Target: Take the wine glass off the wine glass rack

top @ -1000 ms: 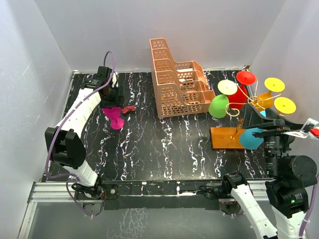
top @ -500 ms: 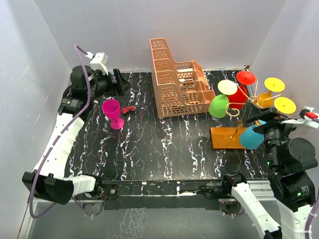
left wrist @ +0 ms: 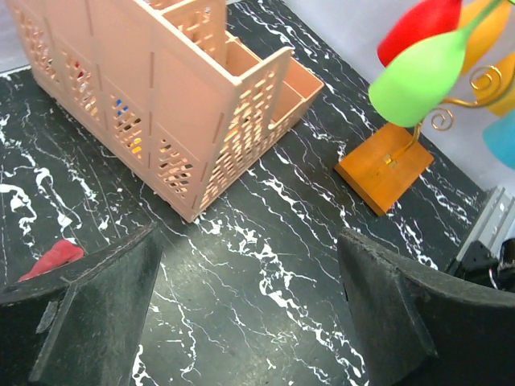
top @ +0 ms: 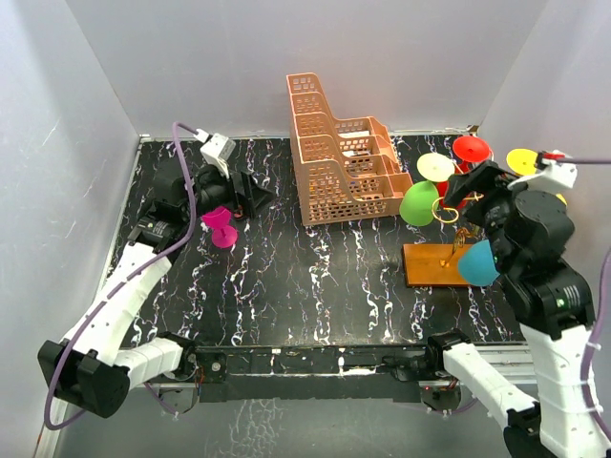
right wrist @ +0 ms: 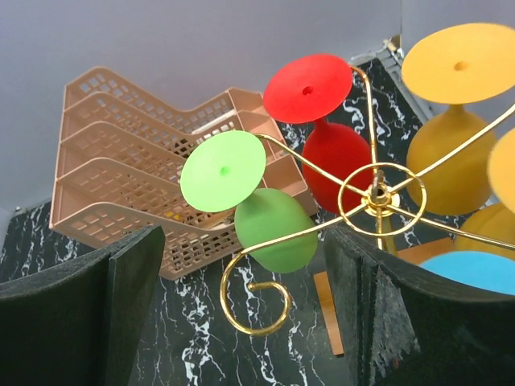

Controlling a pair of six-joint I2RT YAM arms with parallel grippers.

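Looking down from the overhead camera, I have the black marbled table [top: 315, 286] filling most of the floor. The peach lattice basket [top: 339, 157] stands at its far edge, about the middle.

To the right of the basket is the wine glass rack [top: 434, 264], its orange-brown base board flat on the table and its gold wire stem branching into curled hooks. Several glasses hang from those hooks, bowl down and foot up. The green glass [top: 417, 203] is on the side nearest the basket, with the red glass [right wrist: 334, 165] just behind it. The yellow glasses [right wrist: 448, 153] hang on the far right, and the blue glass [top: 475, 264] hangs low over the near end of the board.

My right gripper [right wrist: 243, 237] hovers above the rack, facing the green and red glasses. Its jaws are spread wide with nothing between them.

My left gripper [left wrist: 249, 235] is over at the far left, also spread wide and empty, looking across the table toward the basket. A magenta glass [top: 221, 227] sits on the table just beside it.

Smallest of all, a red scrap [left wrist: 50, 259] lies on the table by the left finger.
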